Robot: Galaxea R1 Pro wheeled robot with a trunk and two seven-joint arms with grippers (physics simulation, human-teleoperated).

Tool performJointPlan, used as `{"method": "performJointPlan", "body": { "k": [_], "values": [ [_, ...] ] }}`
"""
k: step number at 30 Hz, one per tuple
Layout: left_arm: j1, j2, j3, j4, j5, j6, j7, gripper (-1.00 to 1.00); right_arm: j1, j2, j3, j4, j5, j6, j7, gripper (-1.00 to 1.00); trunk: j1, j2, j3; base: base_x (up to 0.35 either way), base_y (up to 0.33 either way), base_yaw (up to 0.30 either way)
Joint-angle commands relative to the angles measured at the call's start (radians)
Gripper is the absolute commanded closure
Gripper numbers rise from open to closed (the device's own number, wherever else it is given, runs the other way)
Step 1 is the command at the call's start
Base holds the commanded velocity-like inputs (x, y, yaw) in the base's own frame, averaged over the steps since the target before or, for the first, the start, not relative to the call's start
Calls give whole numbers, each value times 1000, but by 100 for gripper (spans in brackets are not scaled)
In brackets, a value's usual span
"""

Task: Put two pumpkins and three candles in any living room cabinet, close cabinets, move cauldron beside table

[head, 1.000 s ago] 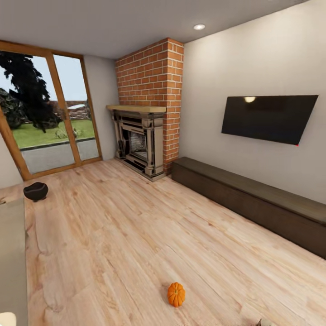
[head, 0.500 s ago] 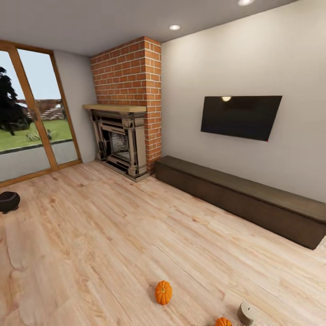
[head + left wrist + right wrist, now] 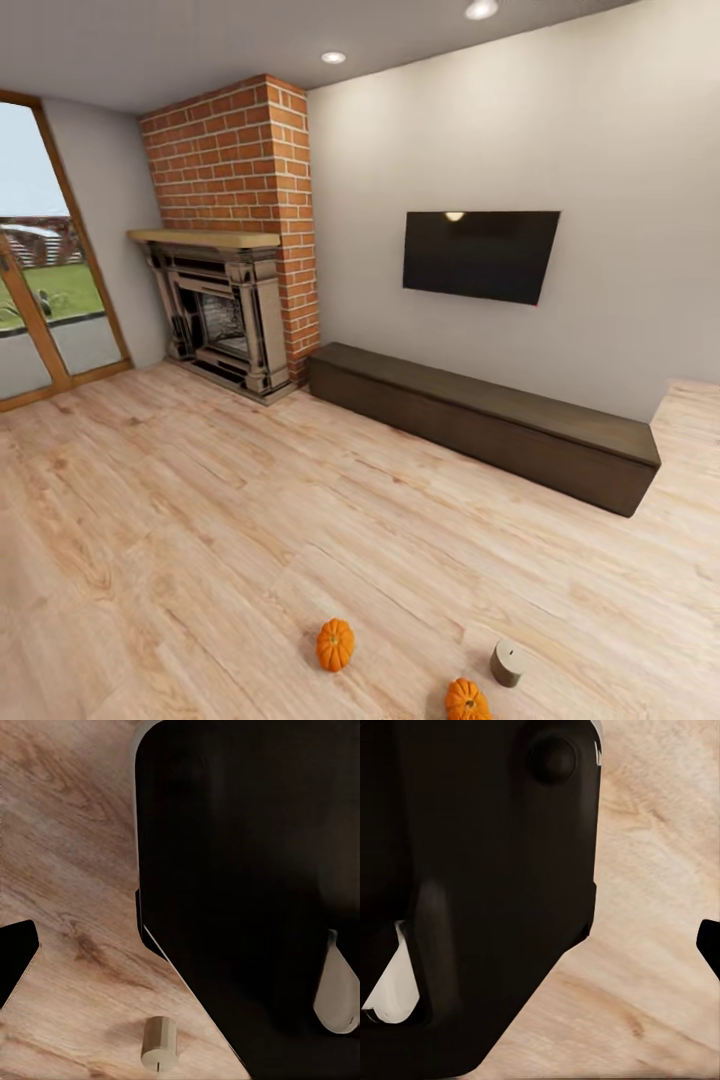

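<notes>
Two orange pumpkins sit on the wooden floor near me: one pumpkin (image 3: 335, 645) at the lower middle and another pumpkin (image 3: 466, 700) at the bottom edge. A stubby pale candle (image 3: 507, 663) stands just right of them. In the left wrist view, a candle (image 3: 159, 1042) rests on the floor beside my dark body. The long dark brown cabinet (image 3: 480, 420) runs along the far wall under the TV, its front flush and shut. The cauldron and the table are out of view. A black fingertip (image 3: 16, 958) edges the left wrist view, and another fingertip (image 3: 711, 943) edges the right wrist view.
A brick fireplace (image 3: 225, 310) stands in the corner left of the cabinet. A black TV (image 3: 478, 255) hangs on the wall above it. A glass door (image 3: 40, 320) is at the far left. Open wooden floor (image 3: 250, 500) lies between me and the cabinet.
The head view has swung to the right, so the cauldron has left the frame on the left. More of the second pumpkin and a whole candle have come into view at the bottom.
</notes>
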Motion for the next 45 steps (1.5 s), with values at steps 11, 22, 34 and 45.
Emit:
{"method": "performJointPlan", "body": {
  "k": [11, 22, 34, 45],
  "values": [
    [0, 0, 0, -1, -1, -2, 0, -100, -1, 1, 0, 1, 1, -3, 0, -100, -42, 76, 26, 0, 0, -256],
    [0, 0, 0, -1, 1, -2, 0, -100, -1, 1, 0, 1, 1, -3, 0, -100, -84, 153, 52, 0, 0, -256],
    [0, 0, -1, -1, -2, -2, 0, -100, -1, 1, 0, 1, 1, -4, 0, -100, -130, 237, 81, 0, 0, -256],
    [0, 2, -4, -1, -10, -2, 0, -100, -1, 1, 0, 2, 1, -4, 0, -100, -130, 237, 73, 0, 0, -256]
  ]
}}
